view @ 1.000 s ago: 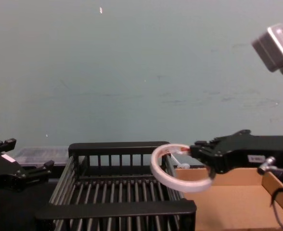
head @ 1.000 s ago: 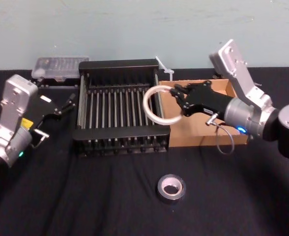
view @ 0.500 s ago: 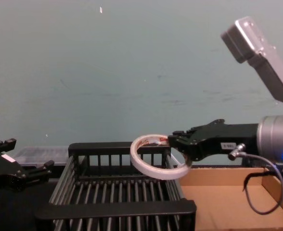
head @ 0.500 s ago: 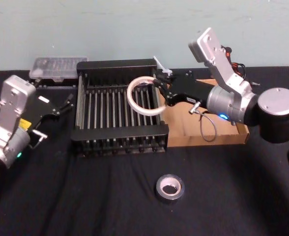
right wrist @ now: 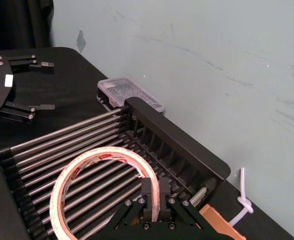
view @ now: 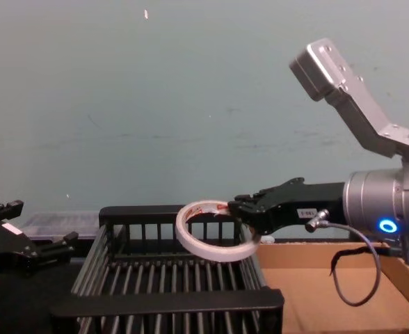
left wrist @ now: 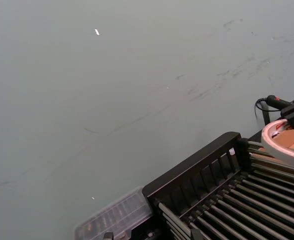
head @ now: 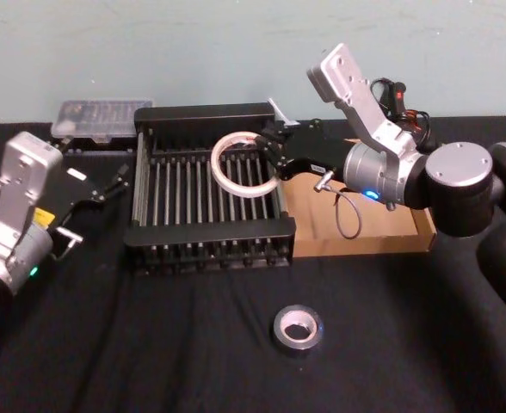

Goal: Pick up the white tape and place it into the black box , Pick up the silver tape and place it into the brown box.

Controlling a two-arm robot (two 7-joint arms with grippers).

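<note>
My right gripper (head: 270,155) is shut on the rim of the white tape (head: 216,168), a thin ring with red print inside. It holds the ring tilted in the air above the right back part of the black box (head: 210,234). The chest view shows the white tape (view: 211,252) hanging above the slatted floor, level with the far rim. The brown box (head: 391,232) lies right of the black one, under my right arm. The silver tape (head: 283,331) lies flat on the table in front. My left gripper (head: 120,182) rests open at the left of the black box.
A clear plastic case (head: 102,116) sits behind the black box's left corner. A white tie (head: 285,116) lies at the back between the boxes. A loose cable (head: 348,215) hangs from my right wrist over the brown box. A black cloth covers the table, with a wall close behind.
My right gripper has carried the white tape leftward, from above the black box's right rim to above its slatted floor. The left arm and the silver tape have stayed put.
</note>
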